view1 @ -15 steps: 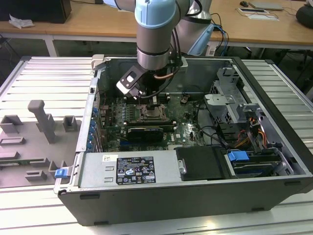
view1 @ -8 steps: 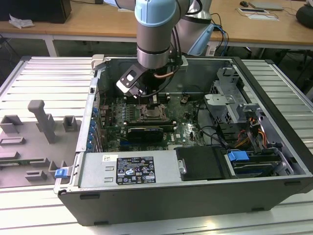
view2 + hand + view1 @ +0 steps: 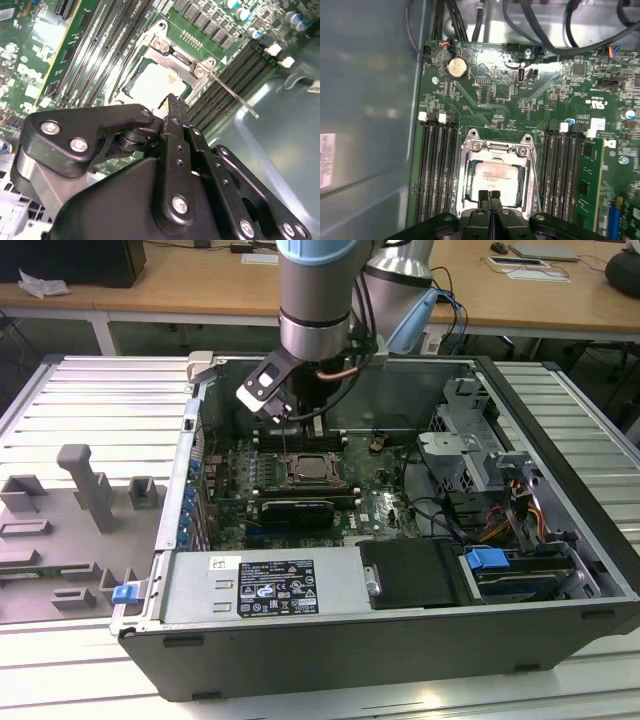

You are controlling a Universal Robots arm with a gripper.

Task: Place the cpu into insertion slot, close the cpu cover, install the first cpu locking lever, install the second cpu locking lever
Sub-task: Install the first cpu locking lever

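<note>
A ribbed metal bench (image 3: pixel 90 390) is seen in the exterior view, and an open computer case (image 3: pixel 400 640) is laid on it on its side. A grey fixture tray (image 3: pixel 60 530) is set beside the case, toward the exterior view's left. The robot arm (image 3: pixel 315 300) is lowered into the case from above.

The floor of the case is taken up by a green circuit board (image 3: pixel 530 100), on which long black memory slots (image 3: pixel 437 170) are ranged on both sides of the insertion slot (image 3: pixel 469 187). The cpu cover (image 3: pixel 496 148) is laid flat over the insertion slot. The cpu (image 3: pixel 495 174) is seated inside the slot, and its pale metal top is framed by the cover's square window in both wrist views.

In the second wrist view, a thin metal locking lever (image 3: pixel 232 95) is seen reaching out from one corner of the cover frame, across the neighbouring memory slots. Whether it is latched cannot be told.

The end effector (image 3: pixel 489 196) is held just above the edge of the cpu cover, with its two black fingers pressed together and nothing gripped between them. Contact with the cover cannot be judged.
</note>
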